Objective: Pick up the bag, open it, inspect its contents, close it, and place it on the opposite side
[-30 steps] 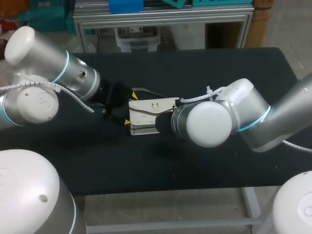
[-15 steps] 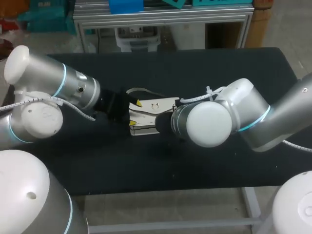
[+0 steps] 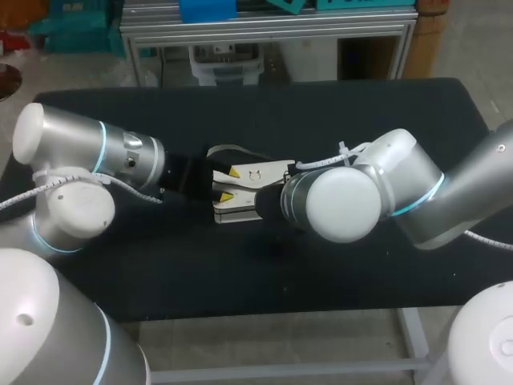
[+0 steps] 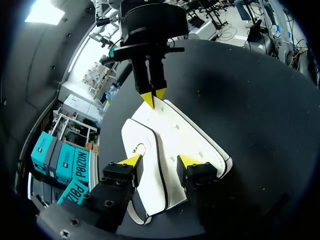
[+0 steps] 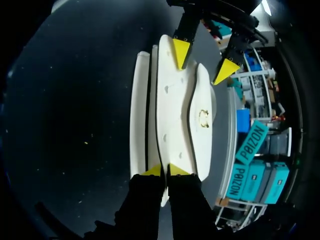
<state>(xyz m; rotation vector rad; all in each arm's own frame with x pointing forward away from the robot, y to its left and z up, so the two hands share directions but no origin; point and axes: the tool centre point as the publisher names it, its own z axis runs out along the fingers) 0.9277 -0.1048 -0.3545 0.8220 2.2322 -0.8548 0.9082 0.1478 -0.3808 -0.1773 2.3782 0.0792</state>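
A: Item one — the bag?
B: White bag (image 3: 248,191), lying flat near the middle of the black table (image 3: 361,120). Its flap (image 5: 201,150) is facing up, bearing a small gold clasp (image 5: 203,117). A pale strap (image 3: 223,147) is looping out from the end nearest the left arm (image 3: 96,152).
A: What is holding it?
B: The right gripper (image 5: 165,171) is pinching the bag's edge at its own end, both yellow tips pressing close together on a thin white panel. In the head view that gripper is hiding behind the round joint of the right arm (image 3: 345,204).
A: And the far end?
B: The left gripper (image 4: 160,161) is sitting there, fingers spread and gripping nothing — one tip is lying over the bag's main panel, the other is hanging just beside the flap's edge. Whether the first tip is touching the bag cannot be told.
A: Relation between the two?
B: They are facing each other along the bag's length, the bag stretching between them.
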